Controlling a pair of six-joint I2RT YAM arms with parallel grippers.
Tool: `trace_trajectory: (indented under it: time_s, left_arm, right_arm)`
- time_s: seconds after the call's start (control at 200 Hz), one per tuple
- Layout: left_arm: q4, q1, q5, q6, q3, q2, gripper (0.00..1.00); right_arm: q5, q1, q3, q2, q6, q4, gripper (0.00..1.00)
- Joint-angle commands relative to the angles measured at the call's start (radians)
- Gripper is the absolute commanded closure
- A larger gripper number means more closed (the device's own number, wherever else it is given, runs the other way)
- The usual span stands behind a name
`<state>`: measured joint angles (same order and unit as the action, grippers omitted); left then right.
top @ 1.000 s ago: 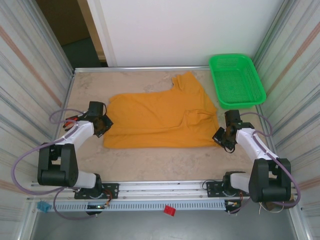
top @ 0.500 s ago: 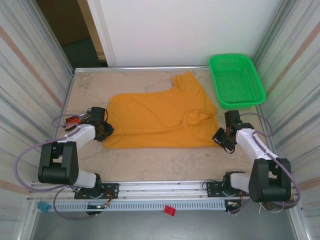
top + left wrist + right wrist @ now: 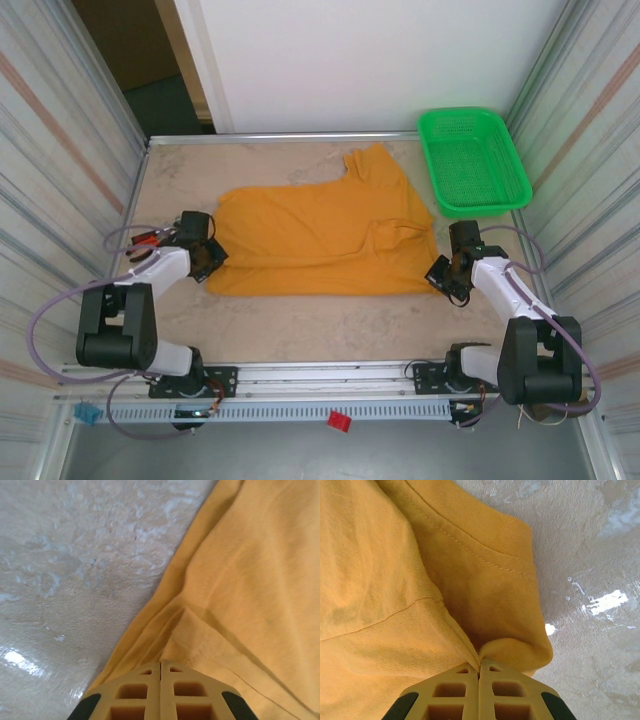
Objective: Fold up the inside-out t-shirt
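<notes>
Pinching the inside-out t-shirt (image 3: 320,245), flat beside the green basket (image 3: 470,160), at opposite ends with left gripper (image 3: 205,262) and right gripper (image 3: 443,277). Overhead, mere contact (from the wrists, fingers (image 3: 132,692) clamped on bunched fabric).

The table (image 3: 330,322) has a mottled beige, stone-look top, paler in patches. A thin metal rim (image 3: 300,137) runs along its far edge, and a slotted aluminium rail (image 3: 330,378) along its near edge. The left side wall (image 3: 60,160) and the right side wall (image 3: 590,170) are pale ribbed panels with faint brownish stripes, standing close against the table's sides. A plain white panel (image 3: 380,60) closes the back. To its left is a dark opening (image 3: 140,70) with a brown surface beside it. A grey surface (image 3: 300,450) lies below the rail; floor or shelf cannot be told. Lighting is even. Bright glare spots (image 3: 606,602) sit on the table top in the right wrist view.
</notes>
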<state>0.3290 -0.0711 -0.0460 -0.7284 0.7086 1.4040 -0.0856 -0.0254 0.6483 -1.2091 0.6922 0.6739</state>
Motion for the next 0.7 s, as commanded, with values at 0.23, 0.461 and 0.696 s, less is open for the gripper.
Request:
trace_trajectory:
  time_s: [0.23,0.461,0.696]
  left_arm:
    - [0.063,0.034,0.024,0.003,0.138,0.000,1.00]
    - [0.058,0.047,0.004,0.000,0.241,0.189,1.00]
    - [0.103,0.094,-0.046,0.049,0.292,0.216,0.58]
  right_arm:
    - [0.029,0.008,-0.018,0.003,-0.008,0.001,1.00]
    - [0.032,0.008,-0.025,-0.005,-0.010,-0.011,1.00]
    - [0.029,0.007,-0.027,-0.011,-0.016,-0.014,1.00]
